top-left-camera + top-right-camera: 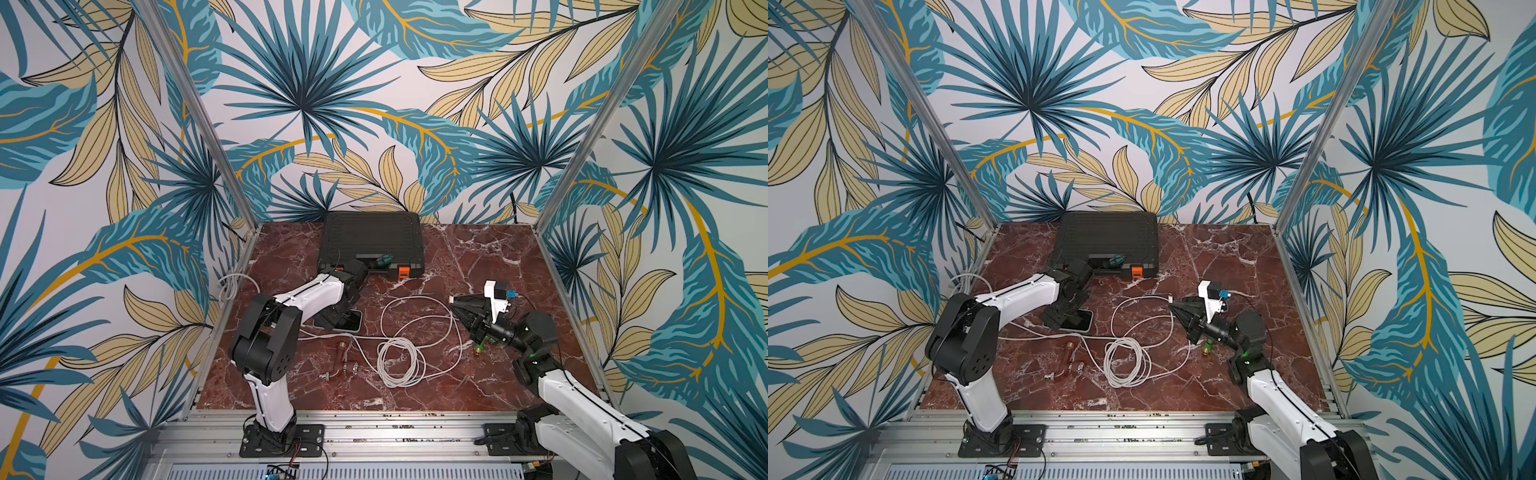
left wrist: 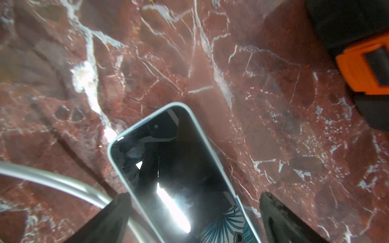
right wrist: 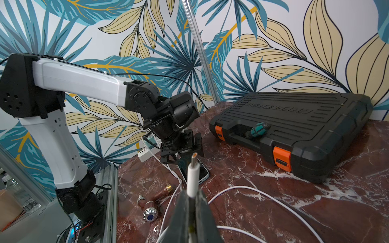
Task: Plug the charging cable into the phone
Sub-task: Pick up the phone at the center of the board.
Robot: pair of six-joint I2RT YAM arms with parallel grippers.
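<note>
marble table (image 1: 478, 257) holds one phone (image 1: 350, 321), one cable (image 3: 192, 178).

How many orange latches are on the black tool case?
2. One orange latch at the black case's front right end, the other latch at its front left end. Rear side unseen.

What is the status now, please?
Left gripper open around phone. Right gripper shut on cable plug, not yet plugged. Slack cable loops lie between.
</note>
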